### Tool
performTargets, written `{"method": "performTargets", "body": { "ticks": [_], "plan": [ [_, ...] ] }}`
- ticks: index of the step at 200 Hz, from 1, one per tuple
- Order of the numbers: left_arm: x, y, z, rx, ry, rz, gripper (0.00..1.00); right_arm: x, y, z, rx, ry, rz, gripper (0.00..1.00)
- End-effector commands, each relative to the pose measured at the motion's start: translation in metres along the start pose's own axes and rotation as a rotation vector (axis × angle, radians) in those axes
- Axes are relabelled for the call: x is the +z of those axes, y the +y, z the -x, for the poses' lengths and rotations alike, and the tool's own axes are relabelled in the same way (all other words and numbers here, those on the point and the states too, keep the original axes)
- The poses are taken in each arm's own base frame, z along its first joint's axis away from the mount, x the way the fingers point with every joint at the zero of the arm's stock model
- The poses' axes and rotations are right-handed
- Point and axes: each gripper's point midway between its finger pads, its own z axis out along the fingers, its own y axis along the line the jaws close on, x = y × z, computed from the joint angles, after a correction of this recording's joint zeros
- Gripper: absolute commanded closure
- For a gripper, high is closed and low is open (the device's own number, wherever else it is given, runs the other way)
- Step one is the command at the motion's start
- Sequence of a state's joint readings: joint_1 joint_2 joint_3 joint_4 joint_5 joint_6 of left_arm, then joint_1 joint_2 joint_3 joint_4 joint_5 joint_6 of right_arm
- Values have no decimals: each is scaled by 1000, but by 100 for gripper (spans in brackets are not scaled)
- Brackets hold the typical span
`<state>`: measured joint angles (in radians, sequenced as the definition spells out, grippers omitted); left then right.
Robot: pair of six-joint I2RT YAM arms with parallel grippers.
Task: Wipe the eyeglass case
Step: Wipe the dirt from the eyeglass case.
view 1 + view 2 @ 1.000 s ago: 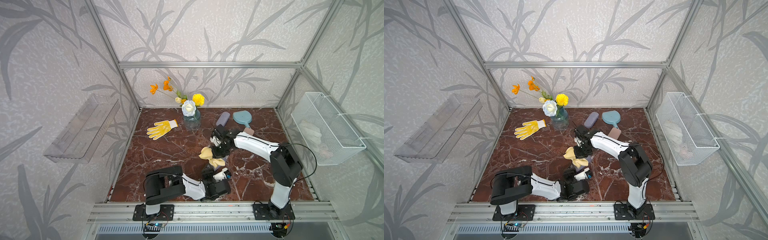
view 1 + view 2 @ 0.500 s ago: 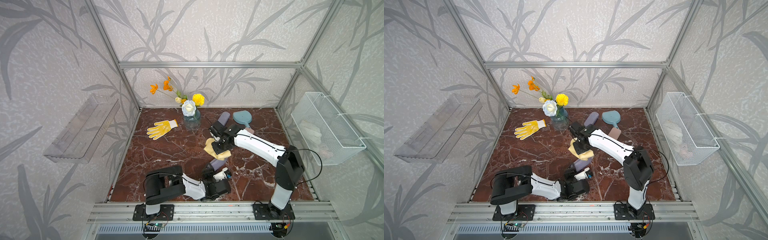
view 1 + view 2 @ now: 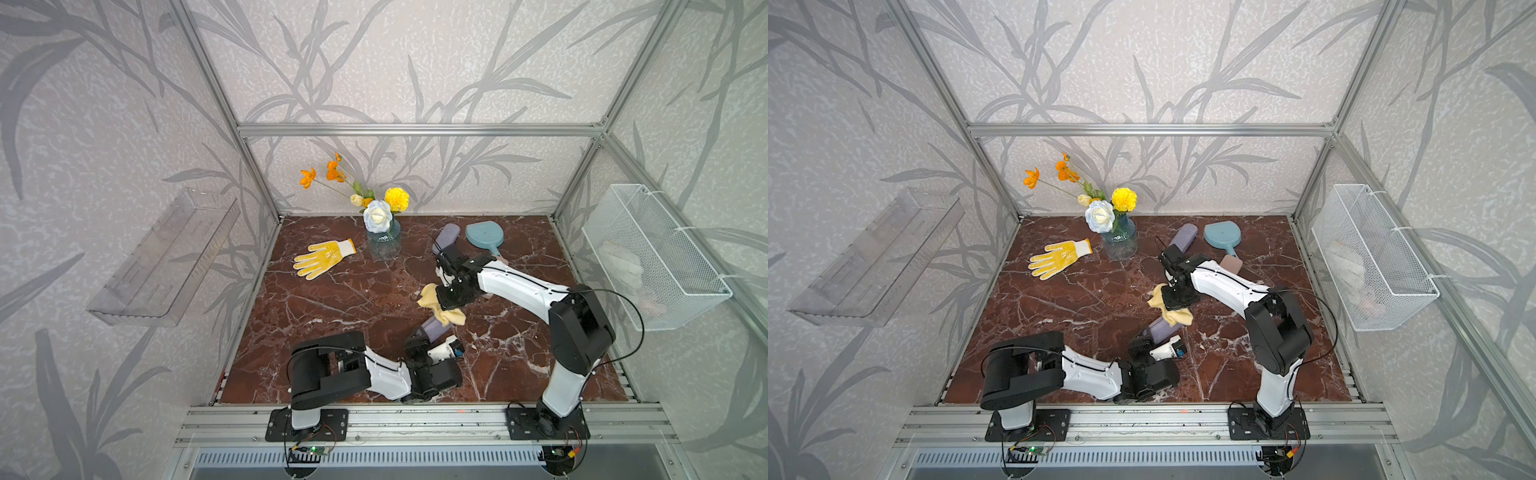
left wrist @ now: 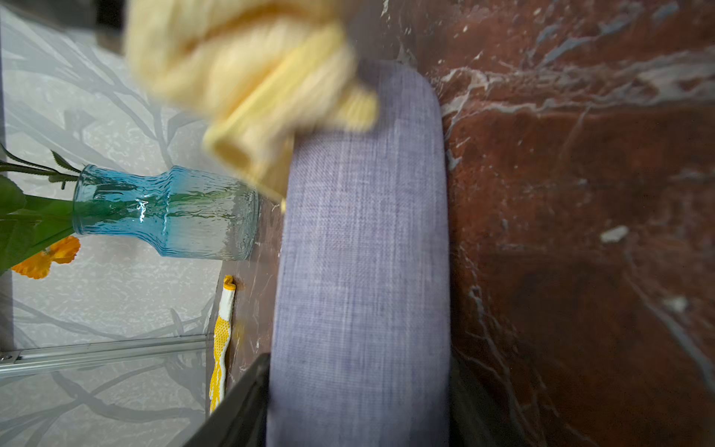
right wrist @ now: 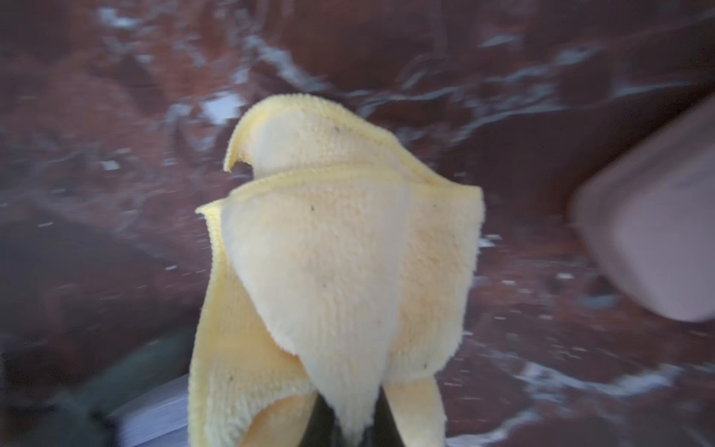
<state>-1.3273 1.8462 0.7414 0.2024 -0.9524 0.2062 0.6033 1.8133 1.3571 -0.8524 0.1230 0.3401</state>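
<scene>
two arms work over the marble tabletop point(image 3: 353, 299), lower centre of a top view. the eyeglass case point(image 3: 432, 326) sits there, its near end clamped in the left gripper point(image 3: 430, 340), jaws closed on it. the yellow cloth point(image 3: 428, 297), lifted clear half a second ago, is back on the case's far end: probably another wiping stroke, mid-task. the right gripper point(image 3: 449, 309) is pinched tight on the cloth.

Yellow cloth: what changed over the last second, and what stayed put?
The right end effector, shut on the yellow cloth, slid it along the eyeglass case away from the left end effector, then partway back; more of the case shows now. The left end effector kept its grip on the case's near end. The glove, vase and hand mirror did not move.
</scene>
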Motion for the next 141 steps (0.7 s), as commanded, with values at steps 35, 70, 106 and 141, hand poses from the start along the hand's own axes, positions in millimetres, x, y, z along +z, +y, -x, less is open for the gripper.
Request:
{"method": "performTargets", "body": {
  "ticks": [35,70,106,141],
  "plan": [
    [3,-8,-21,54,49,-23,63,-66,67,5,-262,-101,41,100],
    [3,-7,-22,48,51,-20,63,-36,133,-38,-158,103,431,100],
    [2,-7,-22,42,51,-31,65,11,48,-40,30,164,270,100],
    [1,-10,-23,26,36,-86,75,14,-43,-24,35,88,-100,100]
  ]
}}
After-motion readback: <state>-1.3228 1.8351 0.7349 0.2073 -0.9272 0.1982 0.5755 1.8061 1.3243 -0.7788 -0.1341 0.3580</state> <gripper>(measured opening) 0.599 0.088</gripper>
